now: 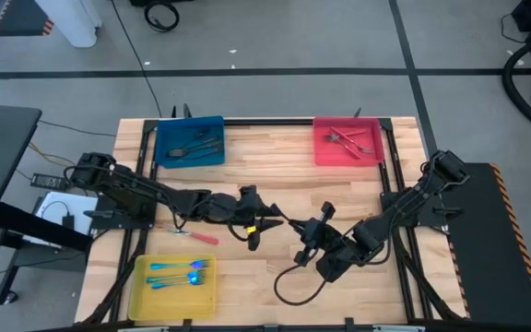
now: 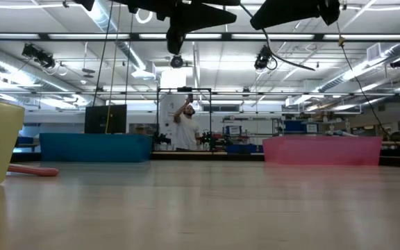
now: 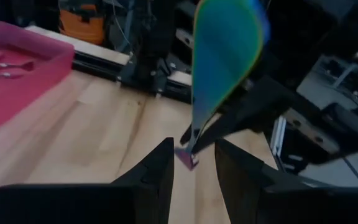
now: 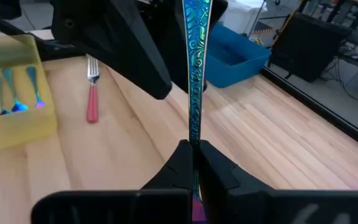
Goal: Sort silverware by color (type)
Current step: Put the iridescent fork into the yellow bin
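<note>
My right gripper (image 4: pixel 194 149) is shut on an iridescent blue-green spoon (image 4: pixel 196 68) above the table's middle. The spoon's bowl (image 3: pixel 225 56) reaches toward my left gripper (image 3: pixel 194 165), which faces it, open. I cannot tell whether the left fingers touch the spoon. A red-handled fork (image 4: pixel 92 93) lies flat on the table near the left. Several iridescent utensils (image 1: pixel 181 272) lie in the yellow tray (image 1: pixel 146 300). Dark grey utensils (image 1: pixel 194 146) lie in the blue tray (image 1: pixel 166 129), and red-handled ones (image 1: pixel 350 140) in the pink tray (image 1: pixel 325 155). My right gripper pinches the spoon's patterned handle (image 4: pixel 194 134) between its two fingers, near the handle's free end. A purple bit of that end (image 4: pixel 197 211) shows behind the fingers. The fingers come from the table's right, roughly level. The spoon runs on past the fingertips, lifted clear of the table.
The three trays stand at the far left, far right and near left of the wooden table (image 1: pixel 275 184). A black cable (image 1: pixel 293 281) loops above the table near the right arm. A person (image 2: pixel 185 125) stands in the room beyond the far edge.
</note>
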{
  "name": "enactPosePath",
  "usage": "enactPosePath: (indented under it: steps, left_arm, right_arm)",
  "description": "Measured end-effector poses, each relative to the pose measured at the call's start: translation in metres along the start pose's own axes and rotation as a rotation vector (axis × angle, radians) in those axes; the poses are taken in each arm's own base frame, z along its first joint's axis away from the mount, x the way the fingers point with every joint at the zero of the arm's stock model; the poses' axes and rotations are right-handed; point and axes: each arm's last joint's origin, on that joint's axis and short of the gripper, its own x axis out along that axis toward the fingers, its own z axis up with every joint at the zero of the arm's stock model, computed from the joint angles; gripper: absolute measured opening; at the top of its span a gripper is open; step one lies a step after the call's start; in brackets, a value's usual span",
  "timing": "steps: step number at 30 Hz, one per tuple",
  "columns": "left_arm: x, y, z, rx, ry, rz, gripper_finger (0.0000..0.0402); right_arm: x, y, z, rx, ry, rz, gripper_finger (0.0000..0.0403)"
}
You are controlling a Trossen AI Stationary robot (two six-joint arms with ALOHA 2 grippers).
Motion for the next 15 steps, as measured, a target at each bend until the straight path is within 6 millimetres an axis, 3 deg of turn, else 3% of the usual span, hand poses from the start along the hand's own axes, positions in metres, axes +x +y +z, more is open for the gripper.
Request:
enactPosePath:
  steps: [15]
  left_arm:
    - [0.006, 0.031, 0.018, 0.018, -0.092, 0.116, 0.0116]
  right_arm:
    - [0.021, -0.01, 0.009, 0.057, 0.018, -0.025, 0.0012]
